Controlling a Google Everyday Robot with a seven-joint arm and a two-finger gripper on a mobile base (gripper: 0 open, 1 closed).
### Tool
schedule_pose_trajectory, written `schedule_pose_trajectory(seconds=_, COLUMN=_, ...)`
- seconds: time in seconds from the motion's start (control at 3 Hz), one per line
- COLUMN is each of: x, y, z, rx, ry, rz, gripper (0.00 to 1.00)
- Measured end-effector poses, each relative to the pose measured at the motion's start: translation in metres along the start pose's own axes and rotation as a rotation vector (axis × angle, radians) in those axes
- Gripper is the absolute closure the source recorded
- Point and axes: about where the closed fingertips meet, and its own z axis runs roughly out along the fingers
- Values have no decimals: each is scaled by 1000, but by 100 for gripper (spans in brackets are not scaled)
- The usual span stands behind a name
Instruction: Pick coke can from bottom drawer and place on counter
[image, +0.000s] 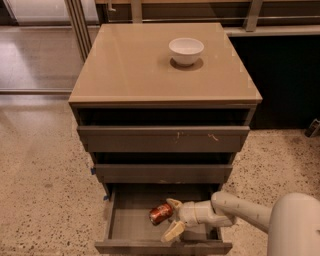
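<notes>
The coke can (160, 213) lies on its side on the grey floor of the open bottom drawer (127, 227), near its middle. My gripper (172, 218) reaches into the drawer from the right. Its cream fingers are spread, one fingertip (173, 203) behind the can and the other (170, 233) in front of it, so the can's right end sits between them. The tan counter (135, 65) tops the cabinet above.
A white bowl (186, 51) stands on the counter toward the back right. The two upper drawers (162, 138) are slightly pulled out. Speckled terrazzo floor (40, 190) surrounds the cabinet. A dark wall panel (285, 75) is at the right.
</notes>
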Motion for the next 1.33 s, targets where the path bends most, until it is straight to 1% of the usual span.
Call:
schedule_pose_trajectory(seconds=0.33, x=26, y=-16, z=9, rx=-4, ry=5, rz=-12, gripper=0)
schedule_pose_trajectory(seconds=0.67, x=43, y=-42, z=12, rx=24, ry=27, rz=-49, gripper=0)
schedule_pose_trajectory(seconds=1.0, x=54, y=-70, z=8, rx=66, ry=82, rz=-85, gripper=0)
schedule_pose_trajectory(seconds=1.33, x=65, y=-99, z=7, rx=123, ry=118, rz=-83, gripper=0)
